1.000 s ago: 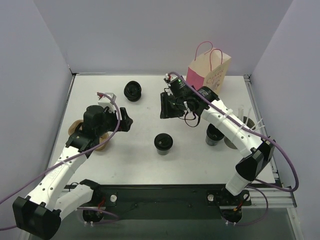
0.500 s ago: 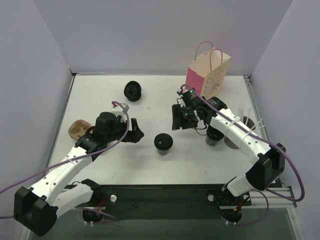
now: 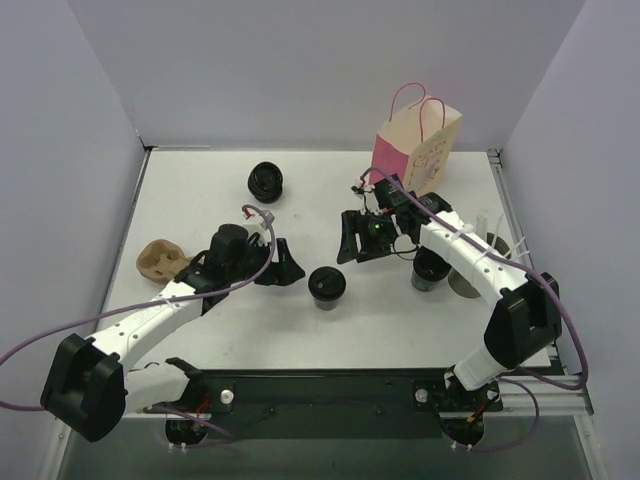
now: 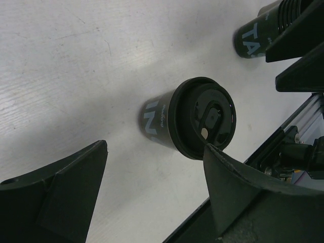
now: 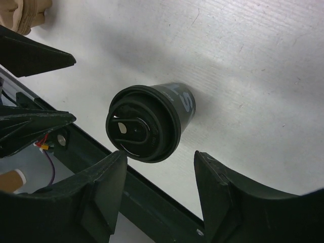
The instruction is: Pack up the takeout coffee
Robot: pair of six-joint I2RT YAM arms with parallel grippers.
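Observation:
Two takeout coffee cups stand on the white table: one in the middle [image 3: 327, 286] and one [image 3: 428, 271] partly under my right arm. The pink paper bag [image 3: 415, 145] stands upright at the far right. My left gripper [image 3: 290, 262] is open just left of the middle cup [image 4: 187, 119], its tips [image 4: 155, 149] apart from it and empty. My right gripper [image 3: 350, 243] is open just beyond and right of that same cup [image 5: 147, 124], with nothing between its fingertips [image 5: 159, 156]. A second cup [image 4: 255, 34] shows in the left wrist view.
A brown moulded cup carrier [image 3: 160, 260] lies at the left edge, behind my left arm. A grey cup with white sticks [image 3: 468, 283] stands by the right edge, beside the cup under my right arm. The dark front rail [image 3: 330, 385] runs along the near edge.
My left arm has swung right, off the brown carrier, to the middle cup. My right gripper has come nearer and lower toward that cup, and its jaws have widened.

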